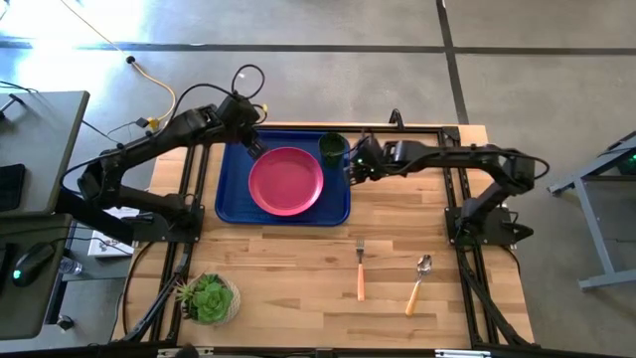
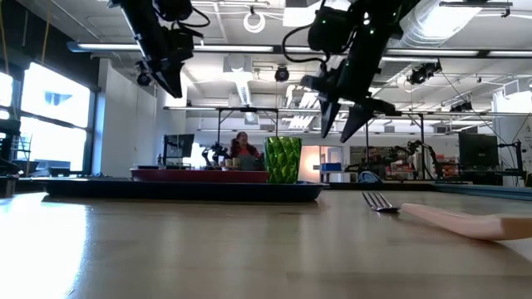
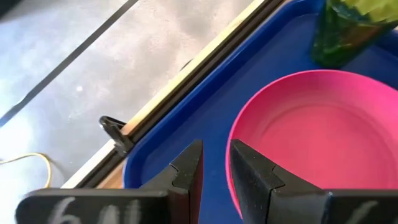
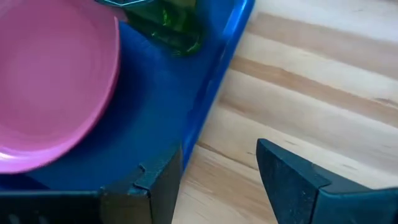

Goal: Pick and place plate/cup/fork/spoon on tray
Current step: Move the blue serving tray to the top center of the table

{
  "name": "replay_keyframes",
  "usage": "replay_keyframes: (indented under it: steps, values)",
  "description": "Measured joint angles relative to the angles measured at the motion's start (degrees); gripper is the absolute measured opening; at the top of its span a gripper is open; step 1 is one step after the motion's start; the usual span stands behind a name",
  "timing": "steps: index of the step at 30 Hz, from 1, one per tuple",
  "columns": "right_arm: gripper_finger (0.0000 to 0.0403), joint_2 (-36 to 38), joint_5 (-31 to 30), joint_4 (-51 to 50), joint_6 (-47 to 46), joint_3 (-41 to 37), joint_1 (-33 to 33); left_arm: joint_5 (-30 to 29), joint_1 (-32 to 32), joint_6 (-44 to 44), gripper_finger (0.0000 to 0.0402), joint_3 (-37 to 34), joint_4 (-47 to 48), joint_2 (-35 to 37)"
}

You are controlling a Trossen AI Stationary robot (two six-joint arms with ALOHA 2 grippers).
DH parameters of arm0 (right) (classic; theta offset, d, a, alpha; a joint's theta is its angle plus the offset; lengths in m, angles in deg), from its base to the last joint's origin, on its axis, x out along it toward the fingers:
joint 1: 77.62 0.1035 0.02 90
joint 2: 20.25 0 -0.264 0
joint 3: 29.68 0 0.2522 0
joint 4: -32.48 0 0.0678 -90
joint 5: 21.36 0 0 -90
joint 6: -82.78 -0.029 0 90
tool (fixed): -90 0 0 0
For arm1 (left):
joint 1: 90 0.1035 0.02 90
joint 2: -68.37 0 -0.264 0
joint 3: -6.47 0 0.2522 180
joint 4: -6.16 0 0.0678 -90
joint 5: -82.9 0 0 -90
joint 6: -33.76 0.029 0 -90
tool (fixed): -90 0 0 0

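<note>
The dark-blue tray (image 1: 231, 199) lies at the table's far middle. On it rest the pink-red plate (image 1: 286, 181) and, upright in the far right corner, the green cup (image 1: 332, 149). The fork (image 1: 360, 268) and spoon (image 1: 419, 283) lie flat on the wood near the front right. My left gripper (image 3: 216, 155) hangs over the tray's far left corner beside the plate's rim (image 3: 239, 134). It is open by a narrow gap and holds nothing. My right gripper (image 4: 217, 152) is half open above the tray's right rim (image 4: 214, 81), just near of the cup (image 4: 168, 25).
A potted succulent (image 1: 207, 298) stands at the near left of the table. Black frame rails (image 1: 467, 189) run along the table's left and right sides. Bare wood lies between the tray and the cutlery.
</note>
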Motion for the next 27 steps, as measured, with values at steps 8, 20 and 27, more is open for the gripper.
replay_keyframes:
  steps: [8,20,27]
  values:
    - [0.0199,-6.69,1.20,4.12,-1.70,-0.02,0.72,0.06,2.89,2.58,0.0069,0.00,-0.09,-0.01]
    - [0.0199,-14.42,1.94,10.18,-5.46,0.00,0.72,0.07,5.50,3.04,0.0069,0.00,-0.11,0.00]
    - [0.0199,-16.82,1.36,11.22,-6.77,0.00,0.70,0.07,6.57,4.37,0.0069,0.00,-0.15,0.00]
